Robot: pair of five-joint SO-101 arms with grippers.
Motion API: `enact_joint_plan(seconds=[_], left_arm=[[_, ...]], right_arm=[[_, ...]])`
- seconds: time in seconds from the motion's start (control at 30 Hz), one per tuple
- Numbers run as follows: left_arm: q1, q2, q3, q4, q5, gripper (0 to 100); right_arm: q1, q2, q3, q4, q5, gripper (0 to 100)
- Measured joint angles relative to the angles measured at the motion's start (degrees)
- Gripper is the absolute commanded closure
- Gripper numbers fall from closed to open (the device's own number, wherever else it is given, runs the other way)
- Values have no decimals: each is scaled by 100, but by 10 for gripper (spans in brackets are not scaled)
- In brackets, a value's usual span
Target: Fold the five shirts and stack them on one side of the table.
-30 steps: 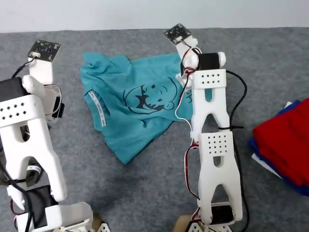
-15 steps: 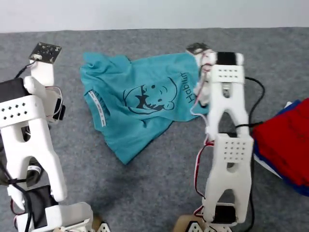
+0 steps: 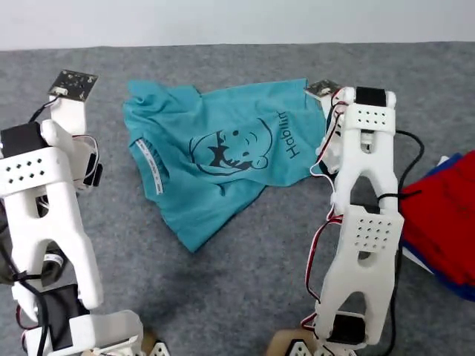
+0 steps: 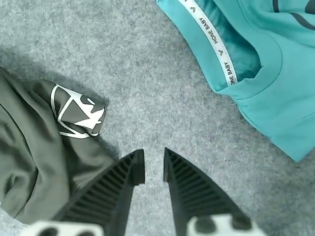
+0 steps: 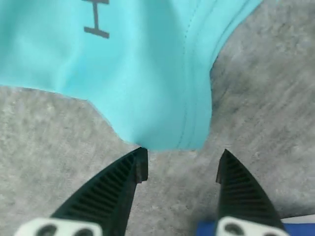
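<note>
Rightward since the earlier frames, the right arm now stands at the side edge of the teal shirt (image 3: 215,156), which lies rumpled on the grey table (image 3: 245,282). The right gripper (image 5: 183,164) is released, its jaws wide at a hem corner. The left gripper (image 4: 153,164) is slightly parted and empty, between the collar and a dark shirt (image 4: 34,147). The step in hand appears to be spreading the shirt before folding; the next move calls for closing on that corner. The folded stack (image 3: 445,215) waits at the table's right.

Bright, even light w/ soft, faint shadows.
</note>
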Motion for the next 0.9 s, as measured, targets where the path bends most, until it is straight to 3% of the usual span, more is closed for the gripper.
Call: enact_joint_plan(seconds=[0.2,0.33,0.9], left_arm=[[114,0,0,0,0,921],[132,0,0,0,0,921],[132,0,0,0,0,921]], right_arm=[[-193,255,-9,-510,185,929],[-413,273,-114,-563,360,931],[-1160,273,-3525,70,440,931]])
